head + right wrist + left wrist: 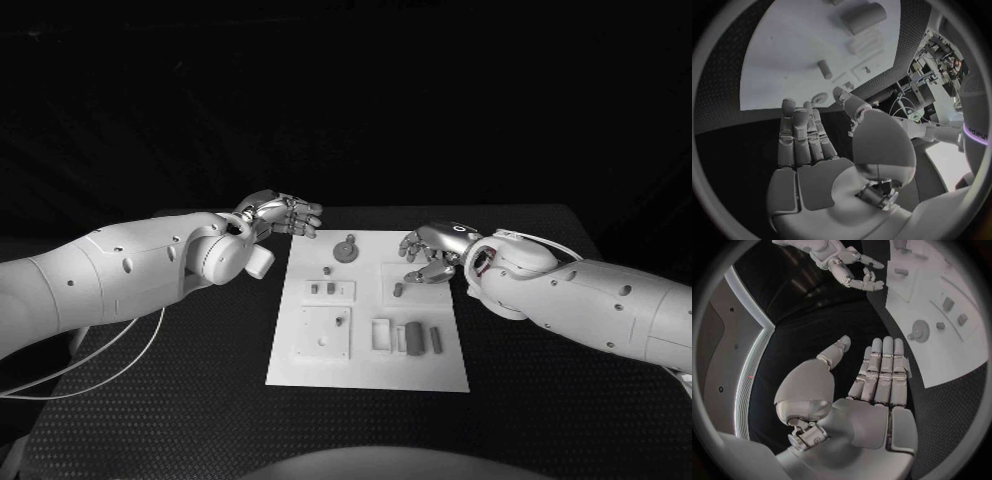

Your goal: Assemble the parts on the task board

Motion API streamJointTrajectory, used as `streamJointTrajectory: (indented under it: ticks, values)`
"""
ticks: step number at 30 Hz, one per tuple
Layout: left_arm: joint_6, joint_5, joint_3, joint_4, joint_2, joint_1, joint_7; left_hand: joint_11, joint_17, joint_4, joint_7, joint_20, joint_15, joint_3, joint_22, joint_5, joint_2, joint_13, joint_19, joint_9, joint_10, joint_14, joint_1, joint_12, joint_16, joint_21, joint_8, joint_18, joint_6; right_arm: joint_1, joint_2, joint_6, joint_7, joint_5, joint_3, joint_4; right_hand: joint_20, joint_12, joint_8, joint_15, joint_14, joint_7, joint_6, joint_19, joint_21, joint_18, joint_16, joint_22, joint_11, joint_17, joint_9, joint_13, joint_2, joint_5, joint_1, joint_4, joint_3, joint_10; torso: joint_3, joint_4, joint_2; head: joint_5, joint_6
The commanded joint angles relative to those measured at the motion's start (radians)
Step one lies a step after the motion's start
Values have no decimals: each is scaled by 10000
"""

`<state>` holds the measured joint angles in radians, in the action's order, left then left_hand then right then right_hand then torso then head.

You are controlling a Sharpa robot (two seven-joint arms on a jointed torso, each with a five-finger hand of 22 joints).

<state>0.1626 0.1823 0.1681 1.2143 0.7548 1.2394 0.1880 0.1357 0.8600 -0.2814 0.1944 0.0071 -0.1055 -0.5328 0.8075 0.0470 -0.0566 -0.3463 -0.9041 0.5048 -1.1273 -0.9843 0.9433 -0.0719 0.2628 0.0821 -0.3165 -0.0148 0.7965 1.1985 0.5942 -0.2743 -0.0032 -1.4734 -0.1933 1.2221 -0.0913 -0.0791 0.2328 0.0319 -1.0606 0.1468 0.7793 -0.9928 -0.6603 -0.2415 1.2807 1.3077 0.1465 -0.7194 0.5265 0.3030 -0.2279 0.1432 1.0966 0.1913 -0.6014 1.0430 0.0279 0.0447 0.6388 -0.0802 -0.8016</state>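
While my left hand [284, 213] and right hand [434, 250] hover spread and holding nothing, I see grey parts [415, 337] lying on the flat white task board [368, 372].

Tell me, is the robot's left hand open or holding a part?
Open: the left hand has straight fingers with nothing between them, beside the task board.

Task board [368, 372] between hands (both empty)
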Motion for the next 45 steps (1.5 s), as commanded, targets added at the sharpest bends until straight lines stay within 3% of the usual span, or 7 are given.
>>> streamJointTrajectory:
  ticks: [1,14,17,27,30,40,45]
  values:
    - [-223,77,-7,10,-16,8,146,-4,12,10,8,2,-14,58,10,29,-69,9,2,-7,83,-85,-17,27,-50,-37,-31,34,-71,-16,-140,652,-269,-937,-99,-142,-5,67,-33,40,64,-29,-71,93,65,-203,31,211,20,-15,-14,-51,-101,15,-20,-19,87,-102,-14,-3,3,-4,-28]
    - [-251,80,-7,-5,-29,8,136,-3,16,23,17,3,-13,78,8,30,-60,10,1,-7,88,-87,-25,23,-55,-41,-34,33,-67,-113,-416,1166,-278,-1202,-381,-117,-12,39,109,55,119,-53,29,138,52,-203,79,210,36,-27,8,-160,57,22,56,-39,226,-112,-26,2,0,-42,-111]
    - [-252,80,-7,-6,-36,8,132,-2,17,30,20,3,-13,84,8,30,-54,10,-1,-6,89,-87,-29,21,-57,-42,-35,32,-66,-163,-506,1115,-286,-1262,-403,-189,-2,-4,213,40,106,-9,162,124,30,-203,108,210,17,-29,30,-189,218,23,111,7,289,-53,-27,4,1,-34,-117]
    - [-281,81,-7,-14,-53,8,117,0,24,60,33,3,-12,107,6,30,-24,12,-5,-7,96,-90,-50,17,-65,-46,-36,31,-64,-302,-784,800,-403,-1480,-434,-491,98,-533,615,-328,-216,180,882,-96,-93,-203,166,191,-362,25,56,-40,1241,54,458,600,378,870,-23,-2,0,-36,-139]
    - [-291,81,-7,-11,-45,8,114,0,27,77,38,4,-12,117,4,29,-9,13,-6,-8,99,-92,-63,14,-69,-48,-36,31,-65,-322,-831,698,-417,-1516,-439,-586,107,-617,663,-391,-314,189,1047,-183,-94,-203,138,175,-427,55,17,9,1283,69,547,515,9,1024,-26,-2,0,-33,-148]
    - [-319,81,-7,-6,-44,8,102,2,35,129,47,3,-11,144,-1,30,47,15,-9,-12,110,-93,-101,10,-83,-58,-34,30,-68,-407,-913,73,-463,-1664,-444,-571,242,-1026,973,-693,-684,-70,1715,-477,-212,-203,165,191,-733,58,106,364,2020,66,541,744,-387,1699,-21,3,0,-45,-196]
    - [-320,81,-7,-16,-47,8,96,1,37,135,48,2,-10,145,-3,30,59,15,-8,-13,111,-93,-103,9,-86,-59,-34,29,-69,-412,-879,-229,-643,-1715,-443,-516,314,-1170,1091,-817,-871,-175,1975,-694,-265,-203,188,184,-864,33,188,543,2046,68,599,676,-993,1956,-19,2,0,-46,-209]
